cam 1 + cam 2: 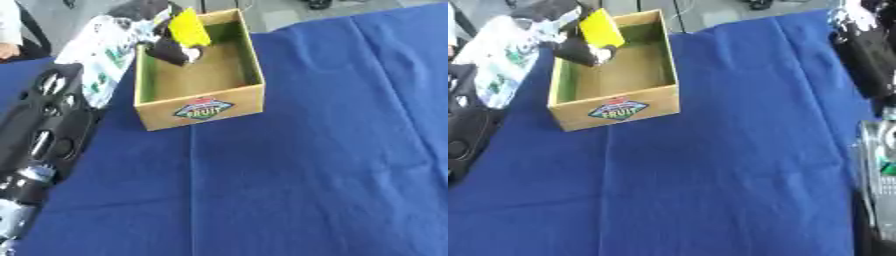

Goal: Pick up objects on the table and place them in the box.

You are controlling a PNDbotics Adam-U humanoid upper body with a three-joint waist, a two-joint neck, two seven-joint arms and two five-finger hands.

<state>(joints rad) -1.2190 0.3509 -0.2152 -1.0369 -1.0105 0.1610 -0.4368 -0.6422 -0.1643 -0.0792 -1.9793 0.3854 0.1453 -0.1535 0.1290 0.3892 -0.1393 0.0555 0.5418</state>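
Left eye view: the left hand [171,47] is up over the far left corner of the box [199,107]. Its dark fingers are curled round a flat yellow thing [188,27] & pinch it. The yellow thing stands on end, long side going up & down, tipped a bit. It sits just above the fingers and hangs over the inside of the box, near the far left wall. So the drop is straight down, I think; the box floor right under it looks bare. The left arm runs along the left edge of the blue table [306,165], w/ a white sleeve w/ green marks. No other loose things show on the cloth.

Right eye view: same hold, same spot, the yellow thing over the far left corner of the box. This view adds the right arm [872,75], which the other view does not show at all. It comes in at the right edge of the table, well apart from the box. Its hand is not clear, so I can't tell its fingers. The left hand is much nearer the box, so this job is its job.
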